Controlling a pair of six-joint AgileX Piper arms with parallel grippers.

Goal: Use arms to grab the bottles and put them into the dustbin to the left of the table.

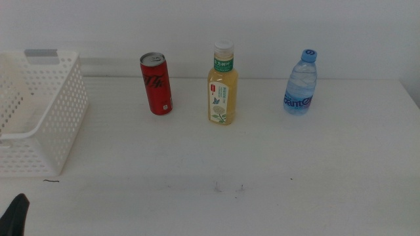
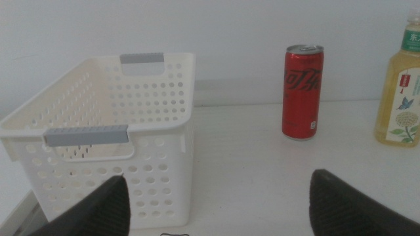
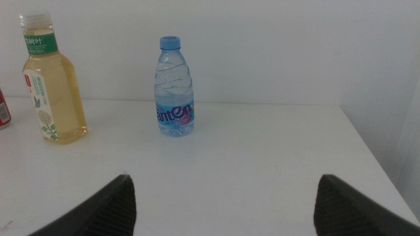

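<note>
Middle view: 3 bottles stand upright in a row on the white table [image 1: 262,164], well apart: red can [image 1: 156,84], tea bottle [image 1: 223,84], water bottle [image 1: 300,82]. The dustbin [image 1: 39,111] at the table's left holds nothing visible. Left gripper [image 2: 216,203] and right gripper [image 3: 223,203] both hang spread wide, holding nothing.

Can [image 1: 156,84], tea bottle [image 1: 223,85], water bottle [image 1: 300,82] stand right of dustbin [image 1: 39,141].

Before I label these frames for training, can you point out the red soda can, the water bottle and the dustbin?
red soda can [image 1: 156,85], middle view, on its red side below the logo.
water bottle [image 3: 175,92], right wrist view, on the clear body above the label.
dustbin [image 2: 151,98], left wrist view, on its perforated far wall.
</note>
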